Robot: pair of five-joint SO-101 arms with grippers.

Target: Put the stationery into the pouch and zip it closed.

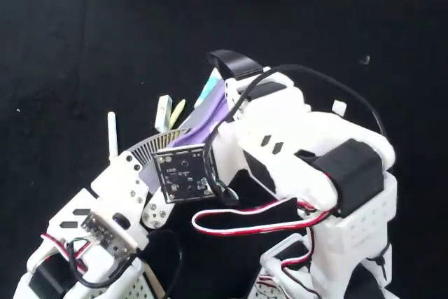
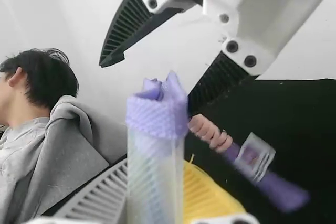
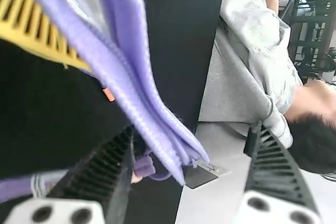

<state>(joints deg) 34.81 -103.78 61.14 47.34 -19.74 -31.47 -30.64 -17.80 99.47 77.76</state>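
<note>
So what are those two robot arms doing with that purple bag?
The left gripper is holding a purple pouch up between its jaws. The right gripper has its jaws wide open around one corner of the pouch, not squeezing it. A purple strap hangs from the end of the pouch.

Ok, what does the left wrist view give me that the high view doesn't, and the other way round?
Left wrist adds: a purple strap with a pink part hanging from the pouch, and the right gripper open around the pouch's end. High view adds: a white stick, a yellowish piece and a teal piece loose beside the pouch. Both: the pouch in the left gripper.
</note>
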